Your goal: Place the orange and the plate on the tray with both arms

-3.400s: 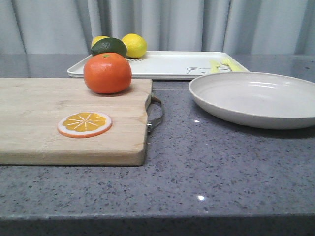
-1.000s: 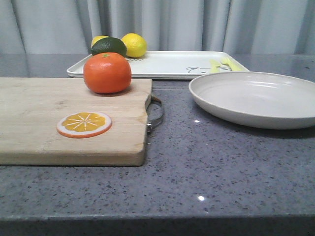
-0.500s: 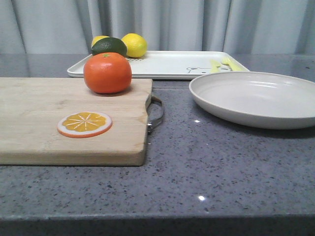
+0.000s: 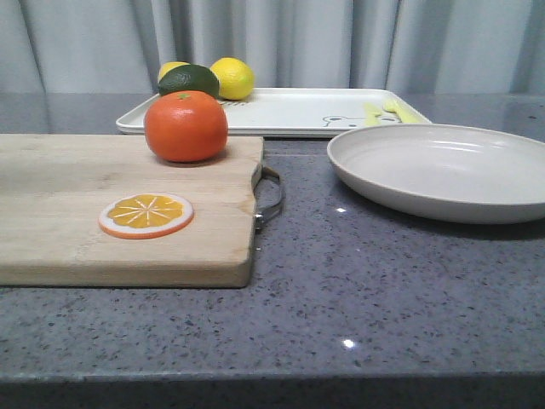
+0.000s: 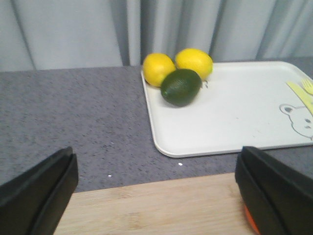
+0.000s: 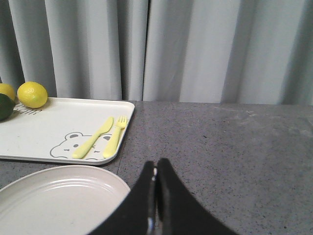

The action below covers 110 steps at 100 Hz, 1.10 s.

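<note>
Arms raised, no object moved yet. The orange sits on the far part of the wooden cutting board, near its handle edge, apart from the orange slice lying closer to me. The plate rests on the grey countertop to the right of the board, just in front of the tray. The tray holds two lemons and a lime at its left end and a yellow knife and fork by the bear drawing; its middle is bare. My left gripper stands spread wide above the board's far edge, holding nothing, a sliver of orange showing by one finger. My right gripper is pinched together, empty, clear of the plate. Judgement: the orange looks glossy, round and rigid, so likely to roll or slip; I would take it across its widest girth. The plate looks stiff, shallow, possibly brittle; the raised rim is the only purchase, and my right fingers must part first.
</note>
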Available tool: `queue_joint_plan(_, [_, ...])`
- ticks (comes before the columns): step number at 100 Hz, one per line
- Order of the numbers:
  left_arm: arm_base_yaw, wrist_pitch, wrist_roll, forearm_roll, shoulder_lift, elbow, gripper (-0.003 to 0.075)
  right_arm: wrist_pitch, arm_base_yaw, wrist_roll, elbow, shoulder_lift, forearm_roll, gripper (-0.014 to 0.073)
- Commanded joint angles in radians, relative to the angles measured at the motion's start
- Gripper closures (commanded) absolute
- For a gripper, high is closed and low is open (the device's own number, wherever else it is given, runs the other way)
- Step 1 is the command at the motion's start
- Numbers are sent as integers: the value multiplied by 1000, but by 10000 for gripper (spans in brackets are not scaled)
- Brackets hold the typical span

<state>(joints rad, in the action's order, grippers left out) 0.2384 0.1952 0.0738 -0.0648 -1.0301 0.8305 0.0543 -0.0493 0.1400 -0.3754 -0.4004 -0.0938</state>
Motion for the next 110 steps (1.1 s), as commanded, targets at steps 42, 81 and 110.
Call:
queue_joint_plan(42, [196, 295, 8, -162, -392, 448, 91, -66, 1, -1, -37, -14, -3, 650])
queue_joint_plan(81, [239, 504, 6, -164, -630, 691, 91, -66, 1, -1, -37, -14, -3, 650])
queue_joint_plan(110, [239, 576, 6, -177, -698, 708, 91, -64, 1, -1, -37, -14, -3, 650])
